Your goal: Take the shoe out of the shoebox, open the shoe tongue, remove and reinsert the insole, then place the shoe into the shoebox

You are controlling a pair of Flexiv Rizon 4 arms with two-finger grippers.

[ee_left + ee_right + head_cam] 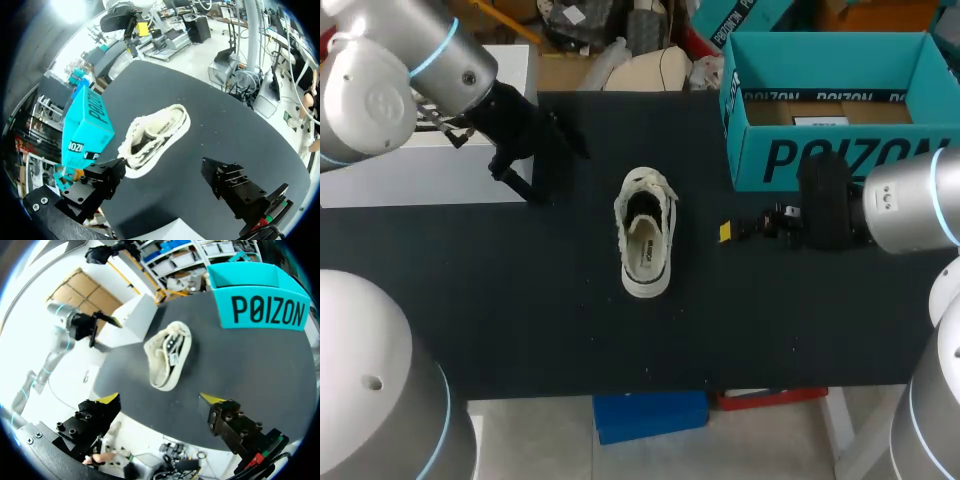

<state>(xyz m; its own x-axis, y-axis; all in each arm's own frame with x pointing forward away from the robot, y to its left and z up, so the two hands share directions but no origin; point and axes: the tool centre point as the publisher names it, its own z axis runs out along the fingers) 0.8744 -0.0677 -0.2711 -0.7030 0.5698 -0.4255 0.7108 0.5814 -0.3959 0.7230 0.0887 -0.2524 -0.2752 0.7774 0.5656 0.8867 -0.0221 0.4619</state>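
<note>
Head view: the shoe (646, 235) is lying sole-down in the middle of the desk (520, 310), outside the teal shoebox (820, 160) and to its left. Left wrist view: my left end effector (162, 175) is hanging released, with the shoe ahead of it, untouched. Right wrist view: my right end effector (160, 399) is gaping empty too. The shoe is probably handling light, with a soft upper and a stiffer sole; I am judging the heel rim the surest hold.

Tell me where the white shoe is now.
In the head view the shoe lies near the middle of the black table, outside the teal shoebox that stands at the back right.
</note>
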